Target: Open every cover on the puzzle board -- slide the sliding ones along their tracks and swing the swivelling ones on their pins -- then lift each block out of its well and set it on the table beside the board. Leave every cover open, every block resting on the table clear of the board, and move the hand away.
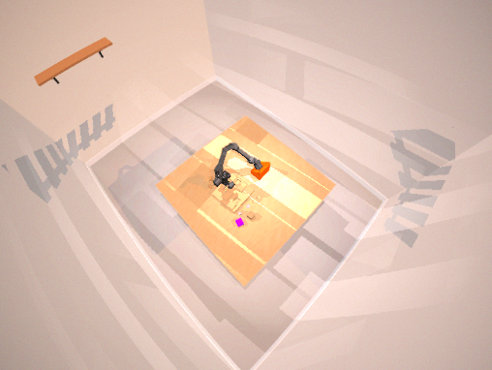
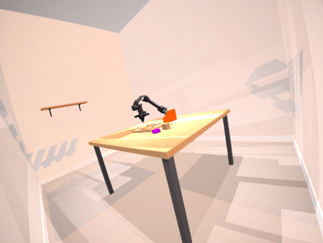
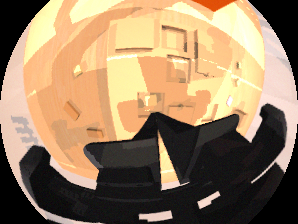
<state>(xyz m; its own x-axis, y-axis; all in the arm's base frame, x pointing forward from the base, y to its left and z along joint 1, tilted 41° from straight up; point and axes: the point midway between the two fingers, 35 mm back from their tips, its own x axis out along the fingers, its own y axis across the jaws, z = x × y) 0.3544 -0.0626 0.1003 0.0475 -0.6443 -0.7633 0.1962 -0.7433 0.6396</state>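
My gripper (image 1: 231, 185) (image 2: 142, 120) (image 3: 159, 118) is shut and empty, its fingertips together above the puzzle board (image 1: 235, 208) (image 3: 125, 75). The pale wooden board shows a flat raised panel (image 3: 133, 36) and several square outlines or recesses. One recess (image 3: 150, 105) just beyond the fingertips has a bright patch inside; I cannot tell whether that is a block. Which covers stand open is too unclear to tell. A magenta block (image 1: 239, 222) (image 2: 156, 131) and a brown block (image 1: 251, 216) (image 2: 166, 126) rest on the table clear of the board. The fingers hide the board's near part.
The orange base (image 1: 261, 170) (image 2: 170, 116) (image 3: 215, 4) of the arm stands beside the board. Small loose pieces lie on the table, such as a tan piece (image 3: 72, 110) and a pale piece (image 3: 229, 101). The table edge (image 2: 167, 154) lies beyond the magenta block.
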